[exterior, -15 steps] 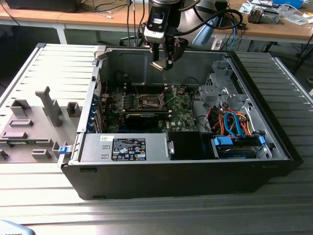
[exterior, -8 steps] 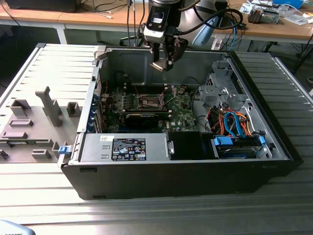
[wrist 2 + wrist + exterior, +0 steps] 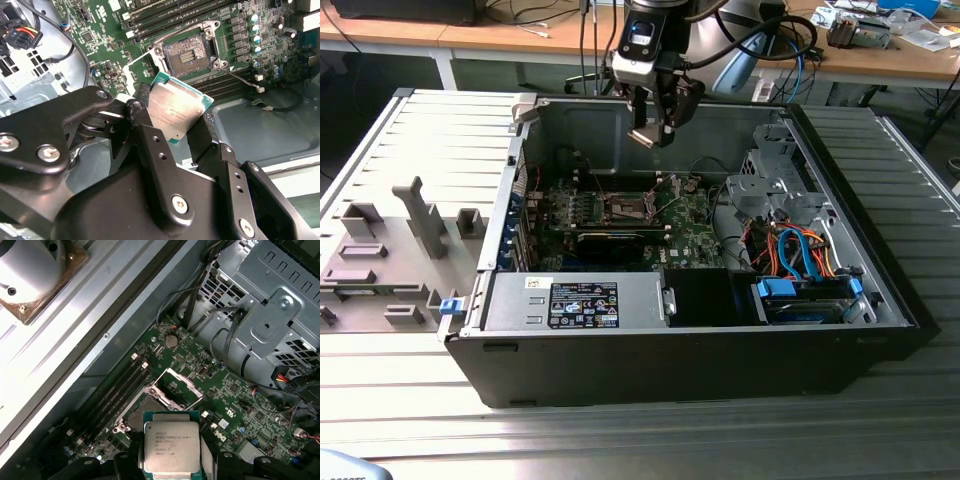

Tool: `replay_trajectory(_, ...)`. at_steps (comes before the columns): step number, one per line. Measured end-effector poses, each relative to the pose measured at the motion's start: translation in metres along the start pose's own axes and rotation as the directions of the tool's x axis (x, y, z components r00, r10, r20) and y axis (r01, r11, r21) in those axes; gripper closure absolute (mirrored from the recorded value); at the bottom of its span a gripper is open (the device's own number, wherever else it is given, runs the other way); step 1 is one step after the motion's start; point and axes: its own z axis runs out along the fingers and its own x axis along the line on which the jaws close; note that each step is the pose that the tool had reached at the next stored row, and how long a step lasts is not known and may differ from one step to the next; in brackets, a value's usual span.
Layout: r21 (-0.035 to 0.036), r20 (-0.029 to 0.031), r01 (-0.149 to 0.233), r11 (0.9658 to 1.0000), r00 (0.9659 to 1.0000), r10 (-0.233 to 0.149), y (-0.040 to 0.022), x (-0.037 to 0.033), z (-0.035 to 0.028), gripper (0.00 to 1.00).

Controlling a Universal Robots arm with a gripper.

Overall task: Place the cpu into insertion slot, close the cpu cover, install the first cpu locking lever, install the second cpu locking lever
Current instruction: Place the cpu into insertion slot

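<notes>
While the table [image 3: 620, 440] carries the opened computer case [image 3: 670, 360], claw [image 3: 655, 135] hangs over its board [image 3: 695, 215], clenched on the cpu [image 3: 175, 107] by its edges, presumably sparing contacts, above bare insertion slot [image 3: 186, 54]; cpu cover [image 3: 189, 384] tipped up, clear.

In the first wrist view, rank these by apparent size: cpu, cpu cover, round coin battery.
1. cpu: largest, but nearest the camera, which inflates it.
2. cpu cover: raised open, seen at a slant, somewhat smaller.
3. round coin battery: clearly smallest.
</notes>
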Motion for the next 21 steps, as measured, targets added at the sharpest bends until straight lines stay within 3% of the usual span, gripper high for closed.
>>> replay_trajectory(8,0.0088,0.0110,-0.019,0.9998,0.9998,0.019,0.0000,0.0000,0.0000,0.45)
replay_trajectory(21,0.0100,0.0126,-0.029,0.9995,0.9995,0.029,0.0000,0.0000,0.0000,0.45)
